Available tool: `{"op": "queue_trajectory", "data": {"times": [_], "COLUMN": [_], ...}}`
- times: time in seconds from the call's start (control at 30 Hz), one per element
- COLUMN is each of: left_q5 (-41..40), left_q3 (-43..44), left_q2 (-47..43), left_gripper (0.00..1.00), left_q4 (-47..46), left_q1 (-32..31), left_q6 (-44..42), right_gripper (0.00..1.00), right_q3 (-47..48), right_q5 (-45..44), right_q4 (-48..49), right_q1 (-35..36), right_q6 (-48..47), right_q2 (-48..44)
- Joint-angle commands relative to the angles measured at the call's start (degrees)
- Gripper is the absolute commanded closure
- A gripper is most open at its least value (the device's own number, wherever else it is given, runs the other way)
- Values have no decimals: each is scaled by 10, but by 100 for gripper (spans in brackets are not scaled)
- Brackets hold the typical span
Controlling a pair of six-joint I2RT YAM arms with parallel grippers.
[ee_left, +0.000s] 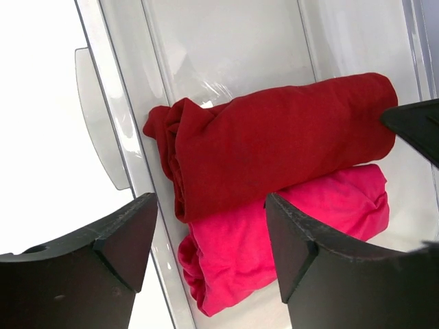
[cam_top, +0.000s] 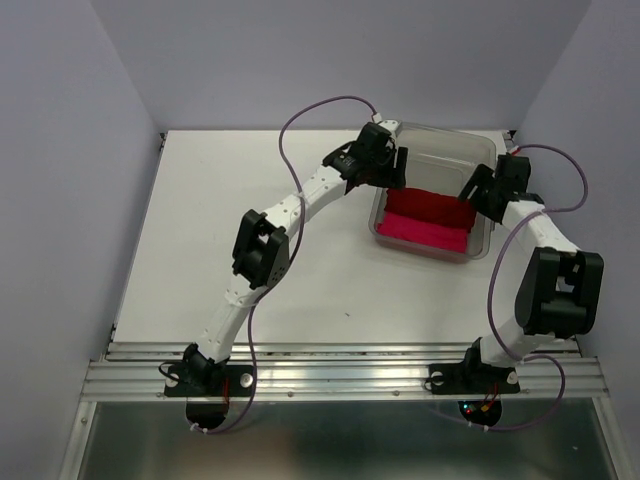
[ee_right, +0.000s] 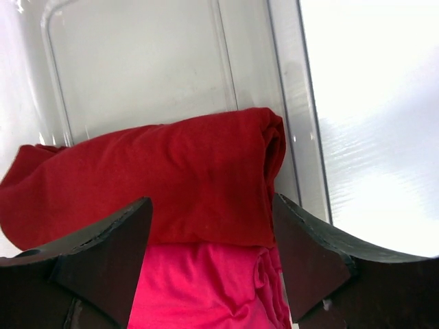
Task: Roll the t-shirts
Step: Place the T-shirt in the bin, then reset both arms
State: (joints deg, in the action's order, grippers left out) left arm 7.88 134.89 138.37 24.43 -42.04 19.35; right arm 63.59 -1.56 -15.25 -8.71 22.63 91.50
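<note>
Since the crimson t-shirt (ee_left: 274,137) and the magenta t-shirt (ee_left: 295,233) both lie rolled and touching inside the clear bin (cam_top: 440,155), the rolling looks done, while the left and right jaws stand open and empty over the bin's ends.

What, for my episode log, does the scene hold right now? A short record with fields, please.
red t-shirt: rolled, in the clear bin, far side
pink t-shirt: rolled, same bin, near side, touching the red roll
left gripper: open, over the bin's left end
right gripper: open, over the bin's right end
</note>
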Motion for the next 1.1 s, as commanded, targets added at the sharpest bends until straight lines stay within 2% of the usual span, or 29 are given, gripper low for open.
{"op": "queue_trajectory", "data": {"times": [0.0, 0.07, 0.17, 0.3, 0.47, 0.67, 0.77, 0.87, 0.9, 0.97, 1.0, 1.03, 1.07], "left_q5": [5, 13, 30, 38, 30, 22, 18, 12, 11, 9, 9, 9, 10], "left_q3": [12, 20, 24, 33, 43, 46, 41, 40, 39, 38, 38, 37, 36], "left_q2": [-31, -18, -2, 23, 67, 92, 75, 41, 31, 1, -8, -26, -34], "left_gripper": [27, 31, 37, 37, 37, 37, 37, 38, 38, 37, 37, 36, 35], "left_q4": [-13, -14, -33, -48, -49, -30, -32, -37, -39, -42, -44, -43, -43], "left_q1": [-8, -10, -16, -23, -27, -27, -29, -29, -30, -30, -30, -30, -30], "left_q6": [-5, -4, 0, 3, 6, 2, 1, -5, -7, -9, -9, -9, -10], "right_gripper": [29, 38, 62, 79, 82, 84, 81, 68, 59, 50, 34, 27, 15], "right_q3": [25, 30, 35, 39, 46, 51, 68, 85, 87, 94, 98, 100, 98], "right_q5": [-18, -2, 27, 22, 22, 18, 18, 27, 30, 29, 26, 24, 18], "right_q4": [1, 1, 4, 10, 14, 7, -1, -18, -22, -31, -43, -47, -57], "right_q1": [-5, -5, -5, -5, -5, -5, -5, -5, -5, -5, -5, -5, -5], "right_q6": [-4, -2, 7, 15, 22, 22, 19, 19, 19, 18, 18, 17, 18], "right_q2": [-33, -27, -3, 33, 81, 84, 70, 39, 31, 3, -7, -26, -37]}}
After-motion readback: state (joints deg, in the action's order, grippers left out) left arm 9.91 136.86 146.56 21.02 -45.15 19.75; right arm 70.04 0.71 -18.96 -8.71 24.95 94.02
